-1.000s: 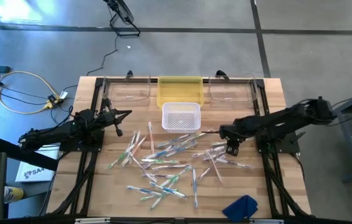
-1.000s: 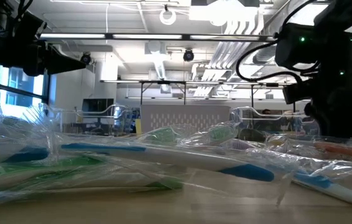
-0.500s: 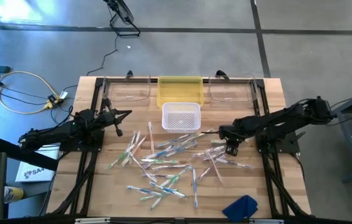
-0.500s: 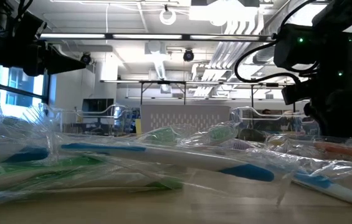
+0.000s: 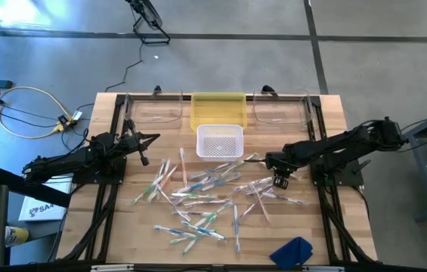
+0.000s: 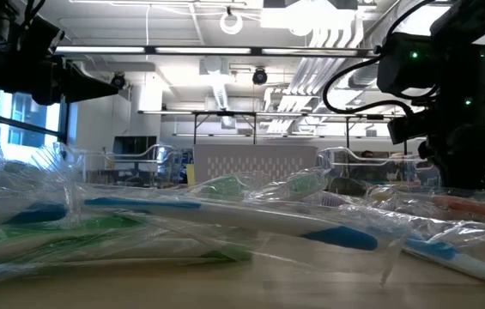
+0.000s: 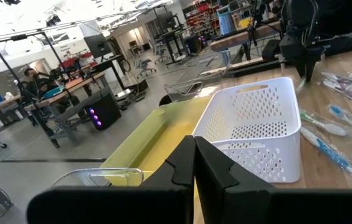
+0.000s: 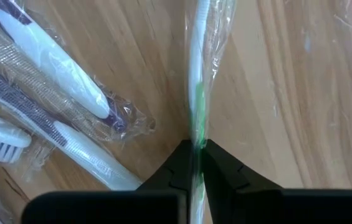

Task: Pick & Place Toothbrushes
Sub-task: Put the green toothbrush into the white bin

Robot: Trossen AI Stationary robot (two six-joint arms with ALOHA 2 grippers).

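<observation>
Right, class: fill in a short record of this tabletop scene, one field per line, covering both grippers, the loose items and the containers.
right gripper: down at the table, fingers shut on a wrapped green toothbrush
left gripper: shut, empty, held left of the white basket
toothbrushes: wrapped, scattered over the wooden table
white basket: appears empty
yellow bin: behind the white basket
blue cloth: front right of table

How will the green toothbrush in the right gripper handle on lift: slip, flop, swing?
The green toothbrush is wrapped in crinkly clear film, so it may slip between the right gripper's thin fingers. It looks stiff and light, so probably no droop. The grip seems off-centre, so the long end could swing.
</observation>
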